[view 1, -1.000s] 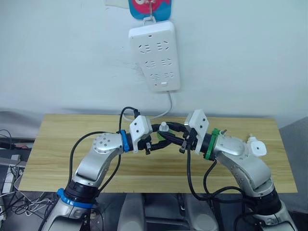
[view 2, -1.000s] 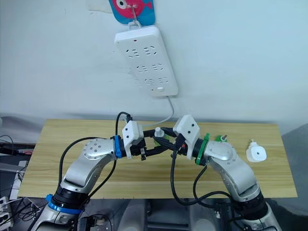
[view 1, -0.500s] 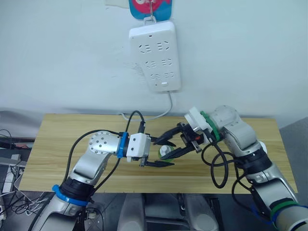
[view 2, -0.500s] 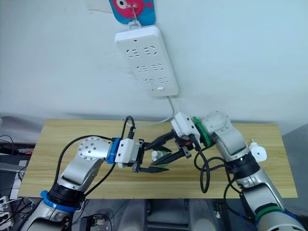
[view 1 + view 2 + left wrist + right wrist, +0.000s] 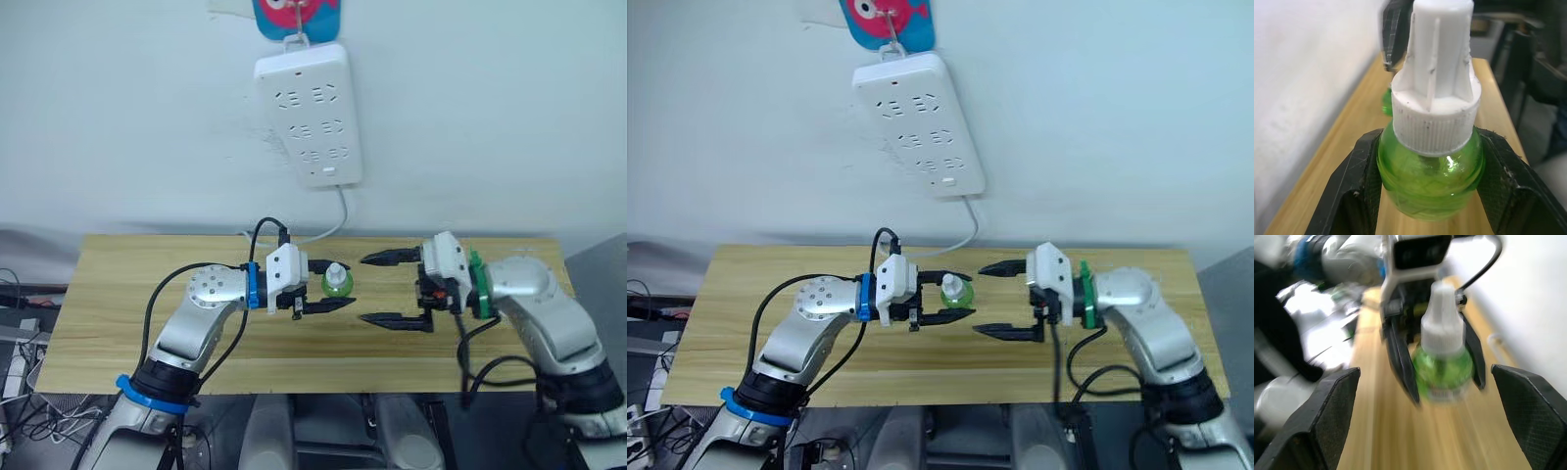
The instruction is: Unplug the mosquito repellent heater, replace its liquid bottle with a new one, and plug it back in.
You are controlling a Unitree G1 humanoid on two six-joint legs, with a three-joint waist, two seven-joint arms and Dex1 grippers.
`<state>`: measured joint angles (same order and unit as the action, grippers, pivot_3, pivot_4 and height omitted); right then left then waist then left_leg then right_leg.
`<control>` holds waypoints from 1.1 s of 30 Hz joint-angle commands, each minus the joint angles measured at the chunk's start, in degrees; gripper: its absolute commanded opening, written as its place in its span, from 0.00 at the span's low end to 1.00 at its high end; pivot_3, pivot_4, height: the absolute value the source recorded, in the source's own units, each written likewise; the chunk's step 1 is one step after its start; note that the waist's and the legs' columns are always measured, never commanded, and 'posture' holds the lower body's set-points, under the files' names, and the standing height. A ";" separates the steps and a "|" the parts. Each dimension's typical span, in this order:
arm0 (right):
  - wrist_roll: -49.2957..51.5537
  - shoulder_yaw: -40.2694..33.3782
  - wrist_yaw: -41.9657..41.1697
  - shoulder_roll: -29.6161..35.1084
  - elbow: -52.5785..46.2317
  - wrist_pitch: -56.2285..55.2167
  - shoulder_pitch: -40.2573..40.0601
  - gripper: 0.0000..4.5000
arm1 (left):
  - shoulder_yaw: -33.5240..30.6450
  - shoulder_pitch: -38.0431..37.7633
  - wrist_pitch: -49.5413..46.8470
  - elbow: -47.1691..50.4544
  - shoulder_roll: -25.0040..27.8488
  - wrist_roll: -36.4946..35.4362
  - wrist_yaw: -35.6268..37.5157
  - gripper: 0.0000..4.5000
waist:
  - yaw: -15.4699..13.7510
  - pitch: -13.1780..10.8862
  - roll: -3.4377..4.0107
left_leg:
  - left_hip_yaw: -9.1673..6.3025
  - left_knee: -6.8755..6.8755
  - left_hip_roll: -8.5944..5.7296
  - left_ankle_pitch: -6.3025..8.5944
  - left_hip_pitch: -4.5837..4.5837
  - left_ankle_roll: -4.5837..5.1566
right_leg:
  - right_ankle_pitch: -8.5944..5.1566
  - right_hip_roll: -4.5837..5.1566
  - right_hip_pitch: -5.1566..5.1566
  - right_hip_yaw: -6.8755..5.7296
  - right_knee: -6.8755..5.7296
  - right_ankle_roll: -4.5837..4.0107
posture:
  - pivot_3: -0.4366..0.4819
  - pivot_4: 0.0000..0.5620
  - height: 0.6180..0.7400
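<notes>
- My left hand [image 5: 328, 287] is clamped on a green liquid bottle [image 5: 336, 282] with a white ribbed cap [image 5: 1436, 78], holding it upright well above the wooden worktop [image 5: 118, 294]; both fingers press the bottle's round belly.
- My right hand [image 5: 392, 289] faces it from the 3 o'clock side, spread wide and carrying nothing, near the bottle but not touching it.
- I cannot spot the mosquito repellent heater in the head views now. The white power strip [image 5: 307, 113] hangs on the wall at 12 o'clock with every socket I can see bare, so I judge the heater is unplugged.
- In the left wrist view a second green bottle [image 5: 1387, 100] sits further along the worktop.
- Risks: the rounded glass could slide or twist between my fingers if I jolt; and with two similar bottles about, I could fit the wrong one.
</notes>
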<state>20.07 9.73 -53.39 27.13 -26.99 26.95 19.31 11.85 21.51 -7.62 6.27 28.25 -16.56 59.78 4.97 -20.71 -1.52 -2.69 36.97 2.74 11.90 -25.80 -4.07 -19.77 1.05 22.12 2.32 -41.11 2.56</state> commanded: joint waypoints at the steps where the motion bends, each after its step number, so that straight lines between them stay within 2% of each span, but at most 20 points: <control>1: -2.58 2.76 10.40 -3.79 -6.44 5.13 0.28 1.00 | -0.54 -0.92 -0.88 3.77 -0.49 -0.25 -1.88 0.50 | 0.05 0.00 0.00 | 0.01 -0.01 -0.01 -0.01 0.01 -0.02 | 0.00 0.00 0.01 0.02 -0.02 0.00 | 0.34 0.65 1.00; 6: -7.20 7.11 17.24 -7.32 -4.61 7.44 2.32 1.00 | 0.29 -1.81 -1.05 5.29 -0.20 -0.44 -1.56 0.50 | -0.16 0.00 0.01 | 0.03 0.01 -0.04 -0.02 0.00 -0.03 | 0.00 0.03 0.01 0.00 0.02 0.00 | 0.33 0.64 1.00; 9: -8.42 5.77 17.61 -5.59 -2.38 7.07 2.52 1.00 | 0.38 -1.91 -1.21 5.79 -0.06 -0.66 -1.24 0.50 | -0.33 0.00 0.01 | 0.01 -0.02 -0.03 -0.02 -0.02 -0.03 | 0.00 0.02 0.01 -0.03 0.10 0.00 | 0.33 0.63 1.00; 14: -5.75 0.20 14.83 -1.07 -0.32 5.89 2.21 1.00 | 0.18 -1.85 -1.47 5.66 0.02 -0.78 -0.83 0.50 | -0.31 0.00 0.01 | 0.06 -0.04 -0.03 -0.01 -0.05 -0.02 | 0.00 0.03 0.02 -0.01 0.18 0.00 | 0.32 0.63 1.00; 18: 2.00 -7.70 9.23 4.72 -2.16 6.97 0.08 1.00 | -0.17 -1.79 -1.24 5.18 0.32 -0.85 -0.25 0.50 | -0.36 0.00 0.01 | 0.05 -0.03 -0.04 -0.01 -0.05 -0.01 | 0.00 0.03 0.01 -0.02 0.16 0.00 | 0.32 0.62 1.00; 22: 7.42 -9.04 4.36 7.84 -4.04 6.77 -1.87 1.00 | -0.45 -1.42 -0.69 4.18 0.54 -0.83 0.33 0.50 | -0.27 0.00 0.00 | 0.10 -0.03 -0.05 0.00 -0.06 0.00 | 0.00 0.06 0.00 0.00 0.19 0.00 | 0.31 0.62 1.00; 27: 8.87 -2.85 5.77 3.74 -6.54 7.41 -0.26 1.00 | -0.05 -0.30 -0.21 2.92 -0.10 -0.44 0.60 0.50 | 0.37 0.00 0.01 | 0.03 -0.05 0.03 0.00 0.00 0.00 | 0.00 -0.09 0.01 0.02 0.11 0.00 | 0.31 0.63 1.00; 30: 5.82 2.15 10.28 -1.84 -4.72 7.20 2.79 1.00 | 0.11 -0.08 -0.17 3.06 -0.23 -0.48 0.80 0.50 | 0.34 0.00 0.01 | 0.04 -0.01 0.01 0.00 -0.01 0.00 | 0.00 -0.06 0.01 0.02 0.09 0.00 | 0.31 0.62 1.00; 33: 2.40 3.41 13.72 -4.31 -1.58 6.15 4.29 1.00 | 0.02 -0.31 -0.29 3.41 -0.12 -0.57 1.07 0.50 | 0.06 0.00 0.01 | 0.03 0.00 -0.02 -0.01 -0.02 -0.01 | 0.00 -0.02 0.01 0.00 0.10 0.00 | 0.32 0.62 1.00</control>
<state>23.99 13.35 -41.44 22.92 -29.03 34.16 23.71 12.00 21.40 -9.07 8.28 28.35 -16.35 60.55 5.02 -20.71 -1.51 -2.65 36.97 2.71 11.89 -25.83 -4.08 -19.77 1.05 22.13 2.32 -41.00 2.56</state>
